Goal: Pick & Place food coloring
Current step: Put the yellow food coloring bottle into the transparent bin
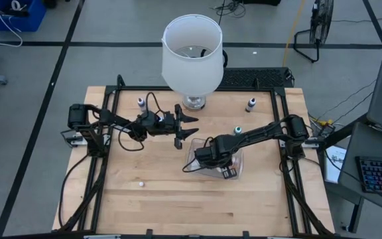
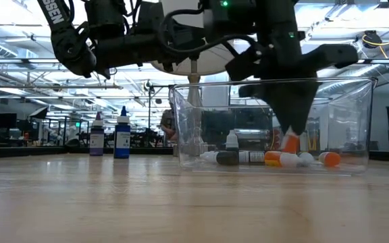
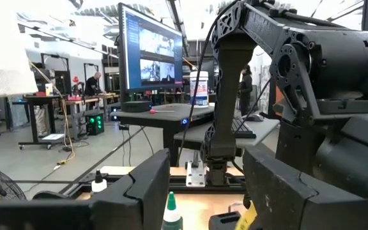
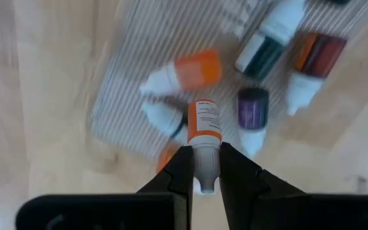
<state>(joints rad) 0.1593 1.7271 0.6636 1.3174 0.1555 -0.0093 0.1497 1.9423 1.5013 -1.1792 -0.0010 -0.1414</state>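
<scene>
A clear plastic tub [image 1: 192,154] stands right of the table's middle. Several food coloring bottles [image 2: 238,157] lie on its floor. My right gripper [image 4: 203,172] reaches down into the tub, shut on an orange bottle with a white label [image 4: 204,124]; the low view shows it as an orange bottle [image 2: 289,143] just above the lying ones. My left gripper [image 1: 192,126] hovers open left of the tub, holding nothing. Loose bottles stand on the table: a teal-capped bottle [image 1: 239,131], a dark bottle [image 1: 141,102] and a blue bottle [image 1: 251,104]. My right gripper pinches the orange bottle at its white cap end [image 4: 203,163] between the two fingers, from above, pointing down. The bottle hangs upright below the fingers, body downward, inside the tub. Whether its lower end touches the bottles beneath, I cannot tell.
A big white lampshade-like cylinder [image 1: 191,53] stands at the far middle on a glass foot [image 1: 193,101], close to my left gripper. A small white thing [image 1: 140,183] lies near the front left. A black frame [image 1: 105,133] borders the table's sides.
</scene>
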